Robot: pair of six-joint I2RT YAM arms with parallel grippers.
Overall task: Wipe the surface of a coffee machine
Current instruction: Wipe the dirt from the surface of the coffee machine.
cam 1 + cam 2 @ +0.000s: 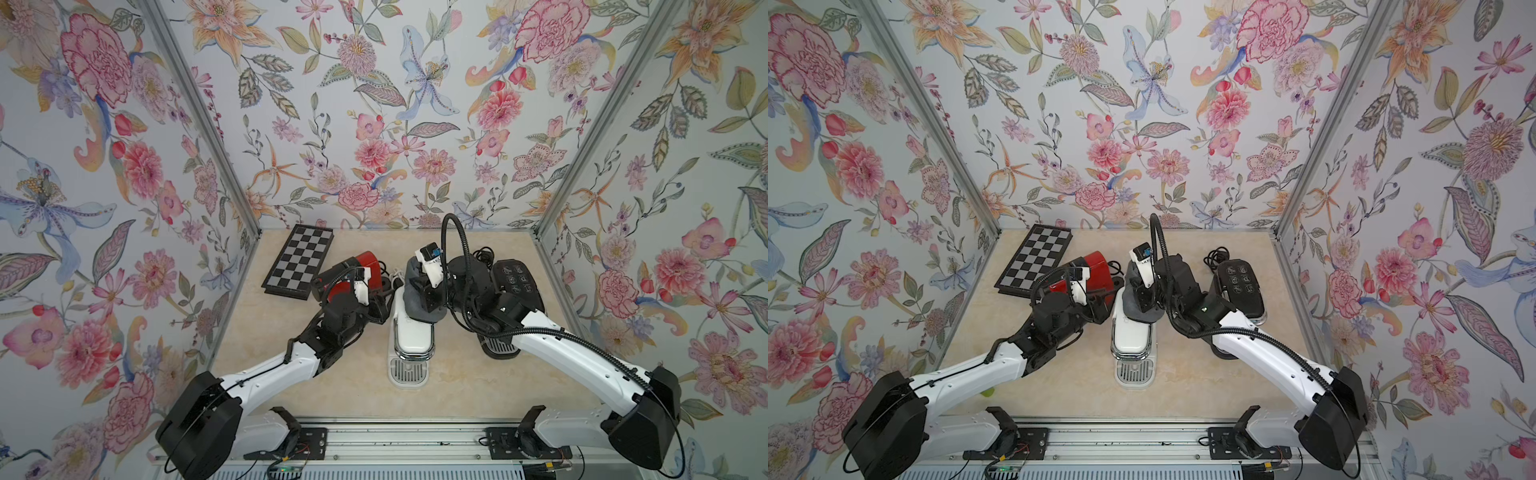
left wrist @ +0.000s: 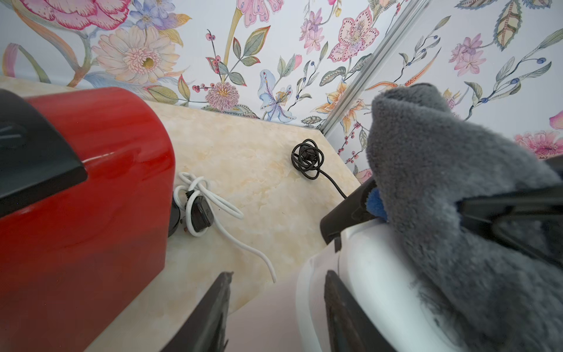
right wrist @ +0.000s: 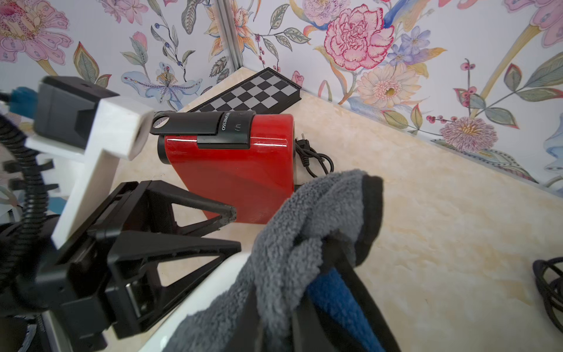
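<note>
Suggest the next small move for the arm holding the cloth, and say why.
Probably drag the right tool toward the front of the white coffee machine, keeping the grey cloth pressed down. The cloth is clamped and lies on the machine's rear top, while the front of the top is uncovered. The left tool stands open against the machine's side, seemingly steadying it.

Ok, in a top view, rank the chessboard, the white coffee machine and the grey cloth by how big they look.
1. Tie: the white coffee machine and the chessboard look roughly alike. The machine stands taller, nearer the camera, and is partly covered, so I won't rank them.
2. Smallest: the grey cloth, partly hidden.
</note>
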